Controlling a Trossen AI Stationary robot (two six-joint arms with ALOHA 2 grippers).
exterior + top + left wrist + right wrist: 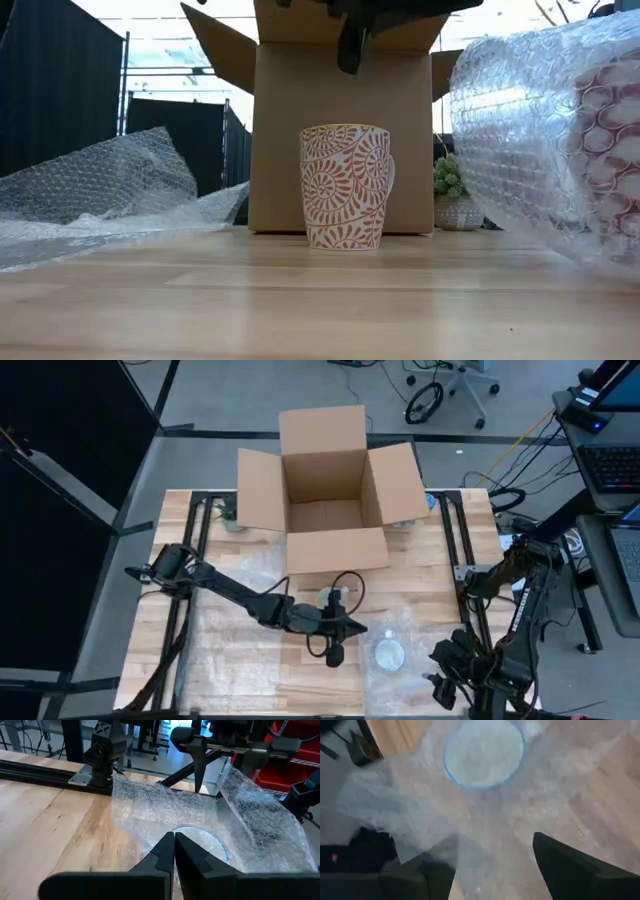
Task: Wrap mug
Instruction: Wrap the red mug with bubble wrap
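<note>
The mug [390, 653] stands upright on the table [230, 670], on a sheet of clear bubble wrap [415, 625]. From above its round rim shows as a pale ring. It sits between the two claws, just beside the left claw [335, 652] and a little further from the right claw [445, 680].

The left claw [174, 851] is clenched, its two dark fingers pressed together with nothing visible between them. It hangs just short of the mug's rim [200, 837], over the edge of the wrap, which rises in a fold beyond the mug.

The right claw [495, 870] is released, fingers wide apart above the wrap. The mug's rim [484, 752] is ahead of it.

Beyond the left claw, toward the open cardboard box [325, 490], stands a second mug [345, 185] with orange swirls, uncovered. More bubble wrap [110, 185] lies crumpled at the table's far side from the right claw.
</note>
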